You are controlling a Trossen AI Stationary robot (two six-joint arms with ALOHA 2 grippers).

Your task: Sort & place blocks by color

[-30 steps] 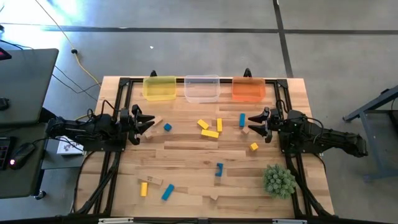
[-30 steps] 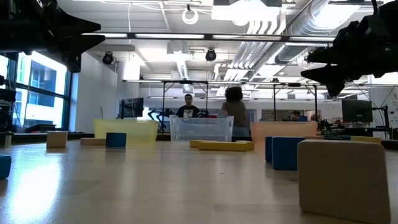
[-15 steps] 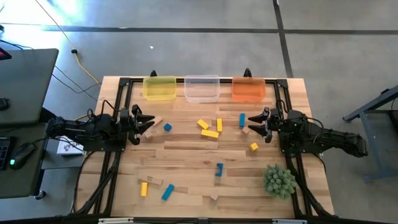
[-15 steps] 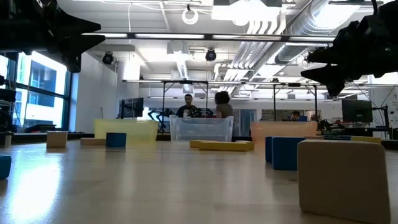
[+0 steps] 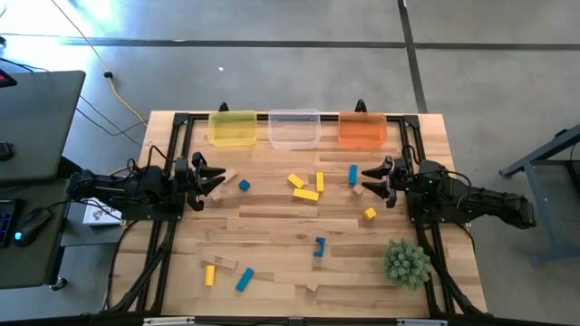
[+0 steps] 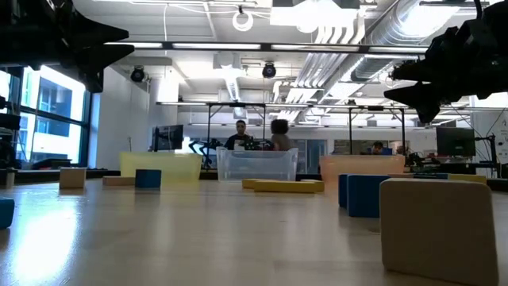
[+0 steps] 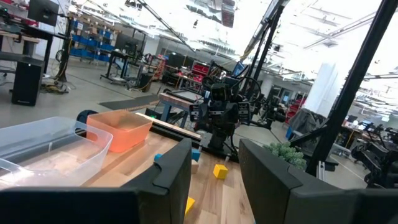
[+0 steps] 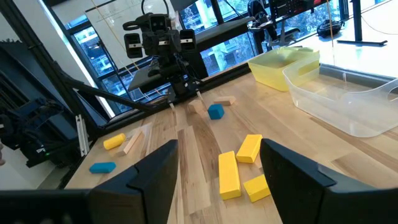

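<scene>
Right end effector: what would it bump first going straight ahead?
Probably the blue bar just ahead of the right end effector, though it hangs above the table and might pass over.

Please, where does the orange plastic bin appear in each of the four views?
High view: the orange plastic bin stands at the far edge, right of the clear plastic bin.
Low view: the orange bin is far back, right of centre.
Left wrist view: the orange bin is left of centre.
Right wrist view: not in it.
Shared landmark: the clear bin.
</scene>
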